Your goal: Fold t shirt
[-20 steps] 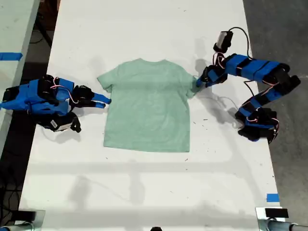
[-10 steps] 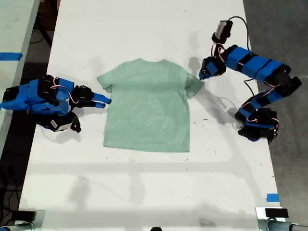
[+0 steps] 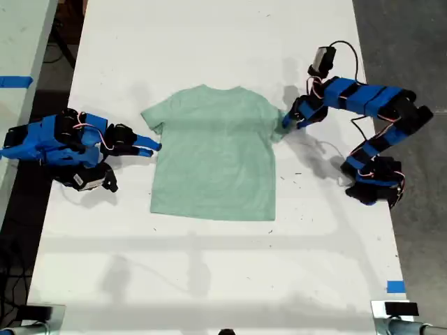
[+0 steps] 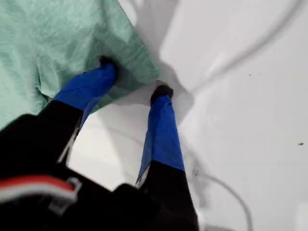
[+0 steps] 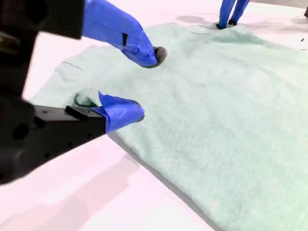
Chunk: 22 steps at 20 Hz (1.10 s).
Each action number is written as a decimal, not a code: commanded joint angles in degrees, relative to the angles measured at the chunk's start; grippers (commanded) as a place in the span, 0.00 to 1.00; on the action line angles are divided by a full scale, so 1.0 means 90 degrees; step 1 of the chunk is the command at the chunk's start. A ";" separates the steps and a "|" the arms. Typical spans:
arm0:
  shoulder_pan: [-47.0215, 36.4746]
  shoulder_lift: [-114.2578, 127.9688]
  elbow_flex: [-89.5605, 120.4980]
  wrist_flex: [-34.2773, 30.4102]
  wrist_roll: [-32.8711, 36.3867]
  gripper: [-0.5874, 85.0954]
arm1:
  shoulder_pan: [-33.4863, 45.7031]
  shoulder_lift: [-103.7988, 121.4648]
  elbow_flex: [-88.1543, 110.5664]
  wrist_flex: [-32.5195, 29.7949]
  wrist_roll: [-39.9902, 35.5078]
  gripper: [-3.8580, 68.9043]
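Note:
The pale mint-green t shirt (image 3: 216, 153) lies flat on the white table (image 3: 209, 279), neck toward the far edge. My first gripper (image 3: 288, 122) is at the sleeve on the exterior view's right. It is open (image 4: 134, 77): one fingertip presses on the sleeve cloth (image 4: 57, 33), the other rests on bare table just past the hem. My second gripper (image 3: 155, 148) is at the sleeve on the exterior view's left, open (image 5: 148, 84), with its fingers spread just over the cloth (image 5: 231, 120) and holding nothing.
A loose white cable (image 3: 325, 148) lies on the table near the first arm's base (image 3: 374, 185). Blue tape (image 3: 395, 286) marks the near corner on the exterior view's right. Dark floor borders the table on both sides, with another table (image 3: 17, 42) beyond it on the exterior view's left.
Half a second ago my first gripper was raised toward the far edge, off the sleeve; it has come back down onto the sleeve hem. The second arm has not moved.

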State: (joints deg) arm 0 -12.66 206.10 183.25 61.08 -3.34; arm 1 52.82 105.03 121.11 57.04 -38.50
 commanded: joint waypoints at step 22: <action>-0.0078 0.0039 0.0059 0.0010 -0.0117 0.18 | -0.3477 -0.3965 -0.6670 0.0166 0.0264 0.12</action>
State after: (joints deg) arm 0 -12.66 206.10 183.25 61.08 -3.34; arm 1 23.12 69.52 67.50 58.71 -37.35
